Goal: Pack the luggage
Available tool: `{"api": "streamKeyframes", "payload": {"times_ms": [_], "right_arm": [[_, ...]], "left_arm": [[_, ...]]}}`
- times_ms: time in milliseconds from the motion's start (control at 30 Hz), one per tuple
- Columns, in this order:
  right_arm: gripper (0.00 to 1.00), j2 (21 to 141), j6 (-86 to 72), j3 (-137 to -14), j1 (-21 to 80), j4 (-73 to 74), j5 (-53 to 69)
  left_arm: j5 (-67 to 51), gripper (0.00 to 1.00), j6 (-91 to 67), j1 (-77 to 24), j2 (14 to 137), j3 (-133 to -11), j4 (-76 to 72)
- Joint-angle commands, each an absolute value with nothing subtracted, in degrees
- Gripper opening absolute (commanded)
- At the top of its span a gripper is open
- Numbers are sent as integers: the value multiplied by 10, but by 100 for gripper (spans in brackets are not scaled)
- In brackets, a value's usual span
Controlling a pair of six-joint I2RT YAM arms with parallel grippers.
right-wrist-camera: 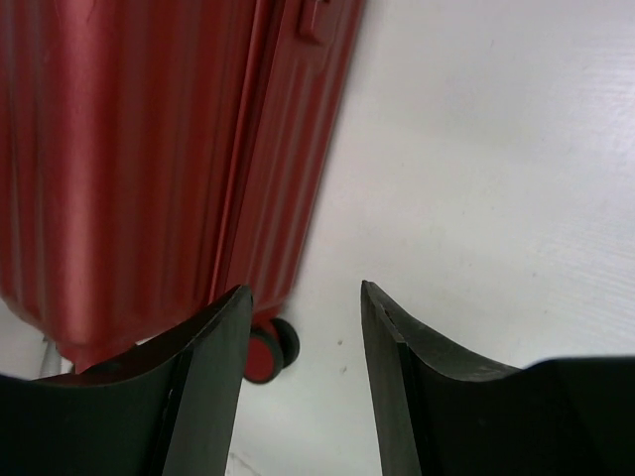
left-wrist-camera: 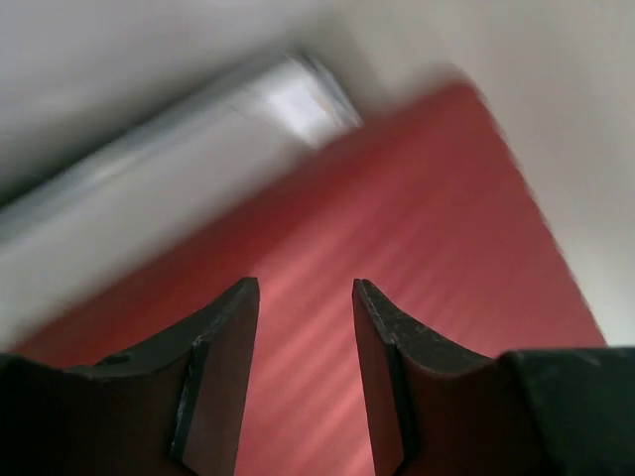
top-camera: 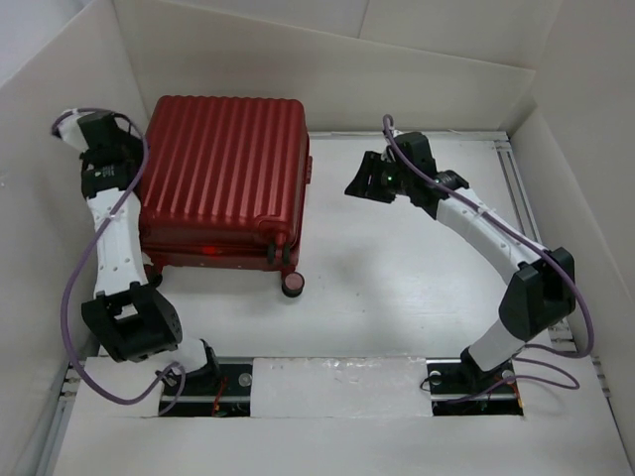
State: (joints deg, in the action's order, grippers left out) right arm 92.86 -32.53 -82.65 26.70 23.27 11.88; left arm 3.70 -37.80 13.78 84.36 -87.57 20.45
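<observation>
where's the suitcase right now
In the top view the suitcase lies closed on the left side of the table, beside the left arm, wheels toward the near edge; the right tool hovers to its right.

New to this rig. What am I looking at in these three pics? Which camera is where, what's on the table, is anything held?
Two robot arms are bolted at the near edge of a white table. The wide picture comes from a fixed camera above and behind them: left arm on the left, right arm on the right. The other two pictures come from a camera on each wrist, so the dark prongs at the bottom are that arm's own pincer. On the table lies the luggage, a dark-red ribbed suitcase, flat and closed, its wheels towards the arms. The left pincer points at the red shell from its left side; that picture is blurred. The right pincer hovers over bare table beside the suitcase. Both pincers are open and hold nothing.
</observation>
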Motion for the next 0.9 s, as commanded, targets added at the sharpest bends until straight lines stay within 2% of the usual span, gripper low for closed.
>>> {"api": "streamKeyframes", "payload": {"times_ms": [0, 167, 500, 567, 600, 667, 867], "right_arm": [[54, 889, -316, -805, 283, 236, 145], [54, 853, -316, -773, 295, 229, 156], [54, 814, -311, -747, 300, 229, 155], [60, 828, -319, -747, 293, 215, 155], [60, 833, -319, -747, 293, 208, 155], [68, 861, -334, -747, 285, 188, 161], [84, 982, -375, -865, 224, 152, 203]], "left_arm": [[175, 39, -361, 180, 843, -888, 206], [232, 39, -329, 195, 951, -961, 269], [171, 39, -280, 200, 1119, -1058, 348], [107, 39, -255, 194, 1128, -1048, 348], [94, 38, -246, 182, 1129, -1048, 348], [39, 38, -229, 148, 1107, -985, 310], [-112, 38, -287, 58, 1059, -832, 226]]}}
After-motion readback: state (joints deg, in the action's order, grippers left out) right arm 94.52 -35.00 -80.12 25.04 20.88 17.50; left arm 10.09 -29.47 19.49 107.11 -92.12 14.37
